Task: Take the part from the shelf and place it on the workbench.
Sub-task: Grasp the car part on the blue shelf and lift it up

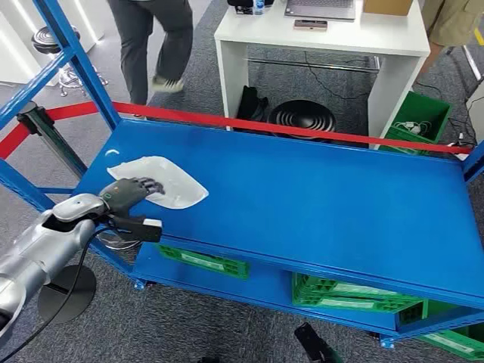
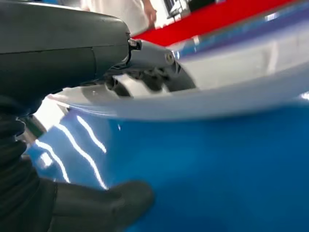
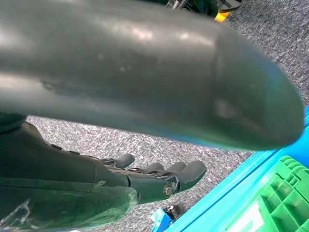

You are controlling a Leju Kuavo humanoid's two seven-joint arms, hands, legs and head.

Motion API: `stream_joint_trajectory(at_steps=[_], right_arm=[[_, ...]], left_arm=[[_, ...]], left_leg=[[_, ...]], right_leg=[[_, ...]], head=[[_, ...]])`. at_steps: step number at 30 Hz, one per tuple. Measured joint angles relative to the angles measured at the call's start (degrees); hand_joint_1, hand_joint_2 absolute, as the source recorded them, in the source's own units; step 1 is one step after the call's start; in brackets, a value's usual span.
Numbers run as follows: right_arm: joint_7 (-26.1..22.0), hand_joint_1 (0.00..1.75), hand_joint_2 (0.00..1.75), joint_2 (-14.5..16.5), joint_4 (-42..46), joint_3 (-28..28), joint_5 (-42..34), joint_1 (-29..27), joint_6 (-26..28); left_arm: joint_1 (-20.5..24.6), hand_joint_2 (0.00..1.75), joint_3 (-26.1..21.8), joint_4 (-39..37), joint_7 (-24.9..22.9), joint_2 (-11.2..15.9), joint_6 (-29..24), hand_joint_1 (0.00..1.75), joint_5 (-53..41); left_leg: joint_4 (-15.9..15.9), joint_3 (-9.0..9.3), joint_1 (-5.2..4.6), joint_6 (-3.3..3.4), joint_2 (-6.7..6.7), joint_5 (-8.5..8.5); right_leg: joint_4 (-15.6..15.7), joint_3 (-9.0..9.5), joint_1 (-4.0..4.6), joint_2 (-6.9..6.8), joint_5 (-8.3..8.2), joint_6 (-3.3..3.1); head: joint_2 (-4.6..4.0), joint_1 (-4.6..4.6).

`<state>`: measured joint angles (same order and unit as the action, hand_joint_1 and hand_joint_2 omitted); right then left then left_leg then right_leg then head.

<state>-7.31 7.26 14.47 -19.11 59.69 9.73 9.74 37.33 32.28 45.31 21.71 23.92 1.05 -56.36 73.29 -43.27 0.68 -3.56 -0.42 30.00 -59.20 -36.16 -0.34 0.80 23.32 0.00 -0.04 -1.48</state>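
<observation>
Our left hand (image 1: 132,190) rests on the flat, pale translucent plastic part (image 1: 171,184) lying on the blue metal shelf (image 1: 320,204).

The task is at its start, we judge: the part still lies flat on the shelf's top deck, not lifted, and carrying it to the white bench (image 1: 365,34) beyond the red barrier strap (image 1: 274,125) is all left to do. Our silver left arm reaches forward, palm down. Its dark fingers (image 1: 150,184) lie over the near edge of the part, with the thumb (image 2: 109,203) below them beside the shelf surface; we cannot tell whether they have clamped on it. Our right hand (image 3: 160,179) hangs low over grey carpet beside a green plastic crate (image 3: 287,203), fingers lying loosely together, holding nothing.
</observation>
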Motion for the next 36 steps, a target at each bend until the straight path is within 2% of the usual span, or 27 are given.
stream_joint_trajectory(at_steps=[2,4,6,9,10,11,14,15,16,17,19,20,21,24,26,27,29,30,31,32,34,36], right_arm=[[-0.03,0.00,0.00,0.00,0.00,0.03,0.00,0.04,-0.01],[-0.08,0.00,0.00,-0.01,0.01,0.17,0.00,0.12,-0.02],[-0.14,0.00,0.00,-0.02,0.02,0.38,-0.02,0.15,-0.03],[-0.41,0.00,0.00,-0.05,0.03,0.67,-0.18,0.14,-0.16],[-0.53,0.00,0.00,-0.07,0.04,0.76,-0.30,0.15,-0.21],[-0.62,0.00,0.00,-0.10,0.05,0.83,-0.49,0.17,-0.23],[-0.69,0.00,0.00,-0.19,0.07,0.88,-1.03,0.01,-0.30],[-0.70,0.00,0.00,-0.23,0.07,0.89,-1.09,-0.09,-0.33],[-0.72,0.00,0.00,-0.30,0.07,0.89,-1.10,-0.17,-0.36],[-0.74,0.00,0.00,-0.39,0.07,0.89,-1.11,-0.22,-0.38],[-0.84,0.00,0.00,-0.54,0.08,0.90,-1.13,-0.18,-0.41],[-0.92,0.00,0.00,-0.59,0.09,0.91,-1.16,-0.12,-0.48],[-1.02,0.00,0.00,-0.60,0.09,0.93,-1.22,-0.11,-0.57],[-1.32,0.00,0.00,-0.62,0.10,1.00,-1.73,-0.24,-0.88],[-1.49,0.00,0.00,-0.63,0.14,1.02,-2.02,-0.21,-0.95],[-1.55,0.00,0.00,-0.64,0.16,1.03,-2.05,-0.16,-0.96],[-1.61,0.00,0.00,-0.67,0.17,1.07,-2.05,-0.17,-0.99],[-1.62,0.00,0.00,-0.68,0.17,1.08,-2.05,-0.24,-1.02],[-1.63,0.00,0.00,-0.69,0.17,1.09,-2.06,-0.30,-1.04],[-1.65,0.00,0.00,-0.70,0.17,1.11,-2.07,-0.33,-1.08],[-1.74,0.00,0.00,-0.71,0.17,1.20,-2.10,-0.26,-1.18],[-1.84,0.00,0.00,-0.71,0.19,1.28,-2.12,-0.13,-1.29]], left_arm=[[0.02,1.75,-0.01,-0.09,0.03,0.09,0.00,1.75,0.05],[0.19,1.75,-0.04,-0.19,0.07,0.33,0.01,1.75,0.22],[0.56,1.75,-0.07,-0.21,0.22,0.45,0.04,1.75,0.42],[1.14,1.75,-0.07,-0.22,0.48,0.49,0.16,1.75,0.53],[1.31,1.75,-0.07,-0.22,0.49,0.52,0.21,1.75,0.57],[1.42,1.75,-0.07,-0.22,0.49,0.57,0.26,1.75,0.60],[1.24,1.75,-0.08,-0.29,0.49,0.80,0.28,1.75,0.88],[1.09,1.75,-0.10,-0.32,0.49,0.93,0.26,1.75,0.99],[0.97,1.75,-0.13,-0.35,0.48,1.09,0.24,1.75,1.07],[0.88,1.75,-0.16,-0.37,0.45,1.27,0.22,1.75,1.09],[0.81,1.75,-0.24,-0.40,0.37,1.67,0.20,1.75,1.10],[0.77,1.75,-0.31,-0.41,0.31,1.91,0.18,1.75,1.10],[0.72,1.75,-0.38,-0.41,0.25,2.17,0.16,1.75,1.09],[0.37,1.75,-0.55,-0.45,-0.02,2.91,0.05,1.75,1.07],[0.18,1.75,-0.62,-0.47,-0.13,3.30,-0.02,1.75,1.04],[0.08,1.75,-0.63,-0.48,-0.14,3.44,-0.03,1.75,1.03],[-0.20,1.75,-0.64,-0.49,-0.14,3.54,-0.02,1.75,1.02],[-0.32,1.75,-0.64,-0.50,-0.14,3.53,-0.02,1.75,1.03],[-0.38,1.75,-0.66,-0.51,-0.14,3.54,-0.03,1.75,1.04],[-0.37,1.75,-0.67,-0.51,-0.14,3.55,-0.03,1.75,1.05],[-0.23,1.75,-0.68,-0.51,-0.13,3.67,-0.04,1.75,1.03],[0.08,1.75,-0.68,-0.47,-0.07,3.76,-0.04,1.75,0.99]], left_leg=[[-3.55,1.78,0.00,0.11,0.01,-2.27],[-11.12,5.76,-0.01,0.32,0.10,-5.75],[-15.68,8.14,-0.09,0.76,0.11,-6.75],[-16.42,8.47,-0.13,1.79,0.03,-6.65],[-16.50,8.59,-0.05,2.14,0.05,-6.72],[-16.59,8.69,0.06,2.44,0.09,-6.80],[-16.59,8.75,0.12,2.80,0.15,-6.81],[-16.57,8.77,0.13,2.81,0.16,-6.81],[-16.56,8.80,0.16,2.77,0.16,-6.81],[-16.54,8.86,0.24,2.65,0.16,-6.80],[-16.36,8.90,0.24,2.10,0.12,-6.70],[-16.23,8.84,0.15,1.73,0.08,-6.66],[-16.22,8.78,0.01,1.36,0.04,-6.70],[-16.62,8.81,0.04,0.50,-0.01,-6.98],[-14.60,7.92,0.18,0.07,0.05,-5.41],[-11.82,6.64,0.21,-0.09,0.08,-3.72],[-4.30,3.04,0.20,-0.24,0.08,-0.20],[-1.53,1.68,0.19,-0.23,0.08,0.61],[-0.66,1.23,0.18,-0.13,0.08,0.31],[-1.93,1.86,0.16,0.05,0.08,-0.99],[-8.61,5.41,0.09,0.59,0.10,-4.65],[-14.49,8.40,-0.04,0.98,0.10,-6.23]], right_leg=[[-0.01,0.07,-0.01,0.00,0.01,0.03],[-0.12,0.16,0.11,0.02,0.12,0.36],[-0.15,0.12,0.33,0.05,0.19,0.99],[-0.07,0.22,0.27,0.00,0.29,1.95],[-0.91,-0.11,0.23,-0.07,0.96,2.27],[-2.92,-0.98,0.20,-0.14,2.23,2.56],[-13.68,-5.77,0.12,-0.26,7.41,3.09],[-15.87,-6.72,0.11,-0.27,7.96,3.16],[-15.97,-6.67,0.07,-0.28,7.47,3.20],[-13.73,-5.46,-0.01,-0.28,6.00,3.26],[-6.02,-1.24,-0.33,-0.20,2.77,3.50],[-2.96,0.39,-0.49,-0.02,1.85,3.35],[-1.34,1.22,-0.58,0.17,1.57,3.05],[-0.89,1.19,-0.50,0.41,1.42,1.56],[-0.79,1.14,-0.51,0.34,1.20,0.82],[-0.74,1.10,-0.49,0.29,1.13,0.55],[-0.74,0.97,-0.32,0.21,1.09,0.27],[-0.74,0.93,-0.24,0.18,1.09,0.22],[-0.74,0.94,-0.16,0.15,1.09,0.20],[-0.74,0.99,-0.11,0.14,1.09,0.20],[-0.75,1.12,-0.06,0.14,1.10,0.29],[-0.84,1.06,0.14,0.22,1.14,0.69]], head=[[0.00,0.00],[0.00,-0.07],[0.00,-0.11],[0.00,-0.10],[0.00,0.03],[0.00,0.19],[0.00,0.63],[0.00,0.65],[0.00,0.67],[0.00,0.66],[0.00,0.75],[0.00,0.81],[0.00,0.80],[0.00,0.57],[0.00,0.50],[0.00,0.44],[0.00,0.31],[0.00,0.28],[0.00,0.28],[0.00,0.28],[0.00,0.27],[0.00,0.26]])
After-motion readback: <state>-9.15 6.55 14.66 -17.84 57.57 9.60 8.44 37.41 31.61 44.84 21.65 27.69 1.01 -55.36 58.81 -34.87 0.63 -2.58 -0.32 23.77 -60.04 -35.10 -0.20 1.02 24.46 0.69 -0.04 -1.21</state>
